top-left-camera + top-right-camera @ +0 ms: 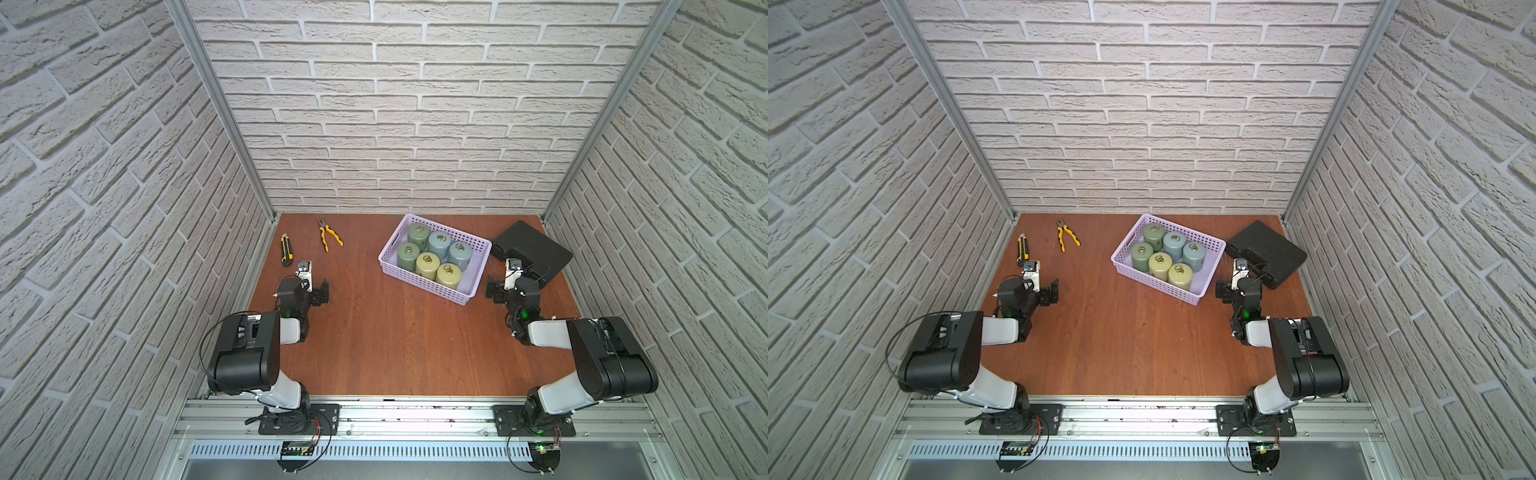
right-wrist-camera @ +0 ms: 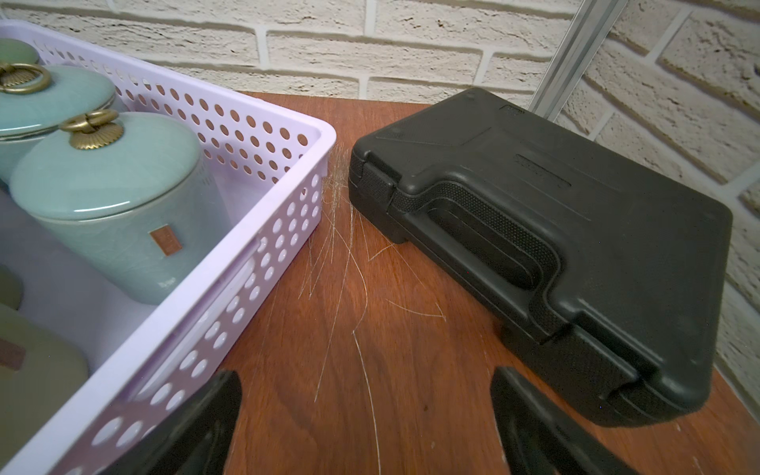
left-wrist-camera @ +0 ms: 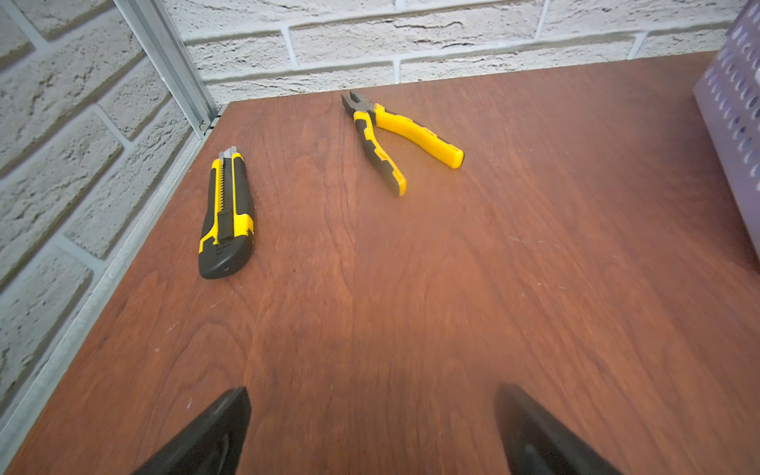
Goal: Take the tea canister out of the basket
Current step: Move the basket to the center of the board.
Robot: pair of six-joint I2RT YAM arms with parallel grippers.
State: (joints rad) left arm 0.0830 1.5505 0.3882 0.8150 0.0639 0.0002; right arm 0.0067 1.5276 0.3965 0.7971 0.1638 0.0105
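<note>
Six canisters [image 1: 428,265] stand in the basket [image 1: 424,283], though the right wrist view shows only one whole and the left wrist view catches just a basket corner. The left gripper [image 3: 371,395], well apart from the basket, and the right gripper [image 2: 364,376], just beside it, gape wide, holding nothing.

The table [image 1: 395,353] is bare from its centre to 6 o'clock. At 1 o'clock, the basket [image 1: 419,282] holds 6 canisters [image 1: 428,266] standing close together, with free floor only at its 3 o'clock end. The black case [image 1: 536,249] is just beside that end. The pliers [image 1: 325,233] and the knife [image 1: 286,250] lie at 11 o'clock.
</note>
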